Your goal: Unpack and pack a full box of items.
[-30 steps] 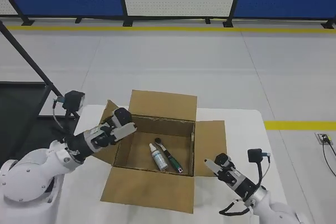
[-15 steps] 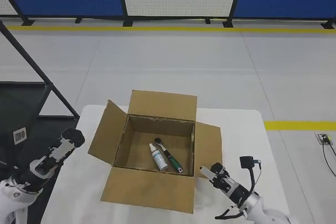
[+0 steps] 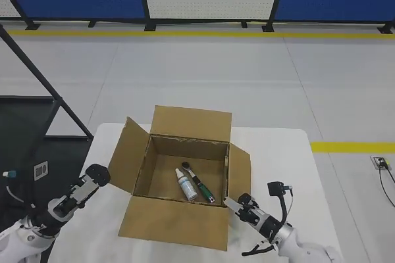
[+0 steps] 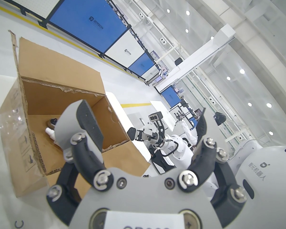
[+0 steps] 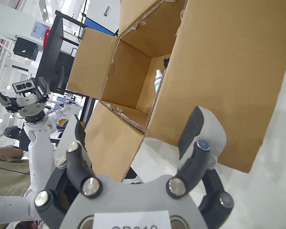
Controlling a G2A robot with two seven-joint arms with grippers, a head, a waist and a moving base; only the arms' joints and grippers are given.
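Left gripper (image 3: 96, 173) has pulled away from the box (image 3: 174, 225), right gripper (image 3: 240, 200) nearer its side flap; fingers wide, empty.

You're in a large robot test hall: blue and white partition panels (image 4: 85, 24), yellow floor lines (image 3: 359, 146), high spotlit ceiling (image 4: 228, 5).

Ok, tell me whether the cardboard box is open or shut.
Open. The cardboard box has its flaps folded outward, and a white bottle and a dark slender tool lie on its floor.
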